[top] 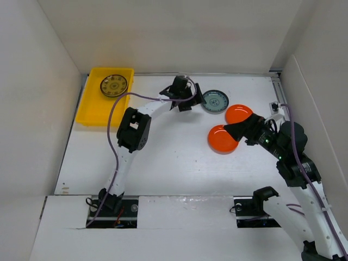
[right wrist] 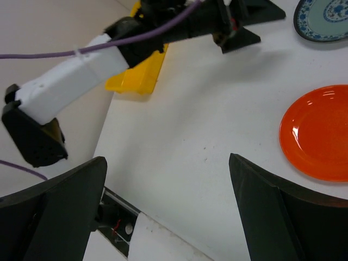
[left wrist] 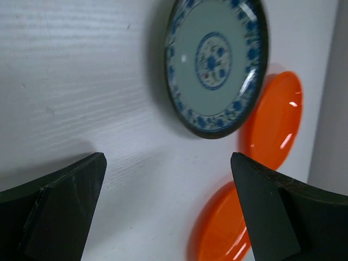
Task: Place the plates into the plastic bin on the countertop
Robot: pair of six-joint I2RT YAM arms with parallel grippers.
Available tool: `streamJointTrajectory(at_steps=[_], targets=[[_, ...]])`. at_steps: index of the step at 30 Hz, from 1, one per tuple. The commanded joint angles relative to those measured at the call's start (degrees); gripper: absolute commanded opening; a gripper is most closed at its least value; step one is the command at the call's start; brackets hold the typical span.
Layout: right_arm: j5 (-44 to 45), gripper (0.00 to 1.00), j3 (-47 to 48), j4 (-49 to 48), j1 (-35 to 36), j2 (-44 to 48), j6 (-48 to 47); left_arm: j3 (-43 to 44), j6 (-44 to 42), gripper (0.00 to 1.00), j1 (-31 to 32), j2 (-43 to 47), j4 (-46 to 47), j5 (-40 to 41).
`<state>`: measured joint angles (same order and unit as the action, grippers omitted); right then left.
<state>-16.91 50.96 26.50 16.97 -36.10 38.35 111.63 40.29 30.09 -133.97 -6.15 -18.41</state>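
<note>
Finding: both pincers stand wide open and carry nothing.

In the top view one brown-gold patterned plate (top: 113,85) lies inside the yellow bin (top: 89,111) at the far-left corner of the tabletop (top: 174,163). Three plates lie outside it on the bare surface: a blue patterned plate (top: 215,101) and two orange plates, the farther (top: 239,111) and the nearer (top: 220,140).

Governing relation: in the top view the blue plate lies just beside the left pincer (left wrist: 167,160), at its 3 o'clock, apart from both fingers. In the left wrist view it sits ahead at about 1 o'clock, slightly off the line between the fingers. The bin lies at the pincer's 9 o'clock, well apart. The plate is round, so no long axis dictates the approach.

The right pincer (right wrist: 167,163) hangs over the orange pair. In its wrist view the nearer one lies at 3 o'clock, outside the fingers.

Judgement: the left arm is nearer the blue plate and the bin, and needs a small shift towards 3 o'clock to straddle the near rim. The orange plates fall to the right arm.
</note>
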Motion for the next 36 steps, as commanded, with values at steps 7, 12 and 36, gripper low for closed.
streamJointTrajectory(at_steps=[7,12,36], targets=[[1.0,1.0,2.7,3.6,0.1,5.1,-0.1,8.4,2.4,1.0,1.0,-6.1,2.4,0.8],[0.5,1.0,3.3,4.7,0.1,6.3,-0.1,13.9,5.1,0.93,1.0,-13.2,1.6,0.8],[-1.9,1.0,5.6,6.9,0.1,8.6,-0.1,11.6,9.0,0.0,-0.5,-10.0,7.5,3.0]])
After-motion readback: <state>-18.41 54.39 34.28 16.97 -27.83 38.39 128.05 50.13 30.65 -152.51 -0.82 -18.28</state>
